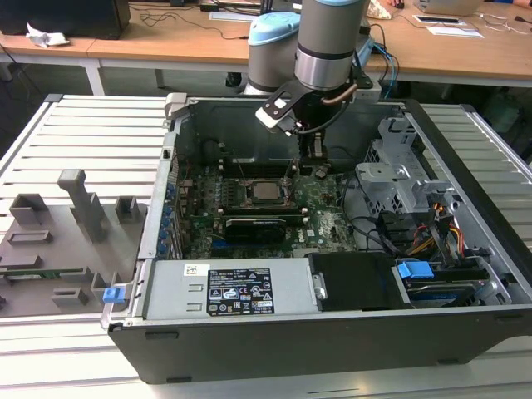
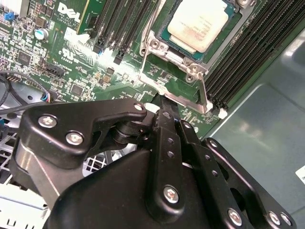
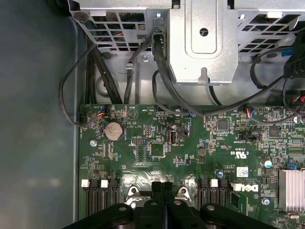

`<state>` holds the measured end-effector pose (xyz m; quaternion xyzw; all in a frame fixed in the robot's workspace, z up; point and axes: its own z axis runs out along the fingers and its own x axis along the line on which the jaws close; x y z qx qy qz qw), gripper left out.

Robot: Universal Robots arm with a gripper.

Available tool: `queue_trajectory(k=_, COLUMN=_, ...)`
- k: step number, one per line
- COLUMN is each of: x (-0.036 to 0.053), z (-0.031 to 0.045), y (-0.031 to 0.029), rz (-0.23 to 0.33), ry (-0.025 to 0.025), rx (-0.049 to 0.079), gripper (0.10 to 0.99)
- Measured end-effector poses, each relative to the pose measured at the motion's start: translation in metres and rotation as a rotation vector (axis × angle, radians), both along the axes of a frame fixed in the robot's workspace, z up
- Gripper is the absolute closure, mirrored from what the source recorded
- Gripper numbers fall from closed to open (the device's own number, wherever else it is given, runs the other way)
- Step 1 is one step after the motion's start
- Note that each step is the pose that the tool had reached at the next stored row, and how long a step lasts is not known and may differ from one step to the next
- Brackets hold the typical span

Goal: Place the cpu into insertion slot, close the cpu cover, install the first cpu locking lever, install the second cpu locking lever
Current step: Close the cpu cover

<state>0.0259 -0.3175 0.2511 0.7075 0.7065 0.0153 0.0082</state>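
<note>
Cpu (image 2: 197, 24) sits flat in the insertion slot (image 2: 166, 34) near the middle of the green circuit board (image 3: 190, 143), with the cpu cover (image 2: 174, 57) framing its metal top. Just beside the socket's edge on the exterior view's right, the gripper (image 3: 162, 185) hangs over the board, its 2 jaws closed together with nothing seen between them.
</note>
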Motion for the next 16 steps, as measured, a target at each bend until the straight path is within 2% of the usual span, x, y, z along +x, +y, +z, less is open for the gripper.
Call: queue_trajectory(k=16, x=-0.0044, z=-0.0001, y=0.0000, rz=0.000, ry=0.0000, rx=0.000, gripper=0.980)
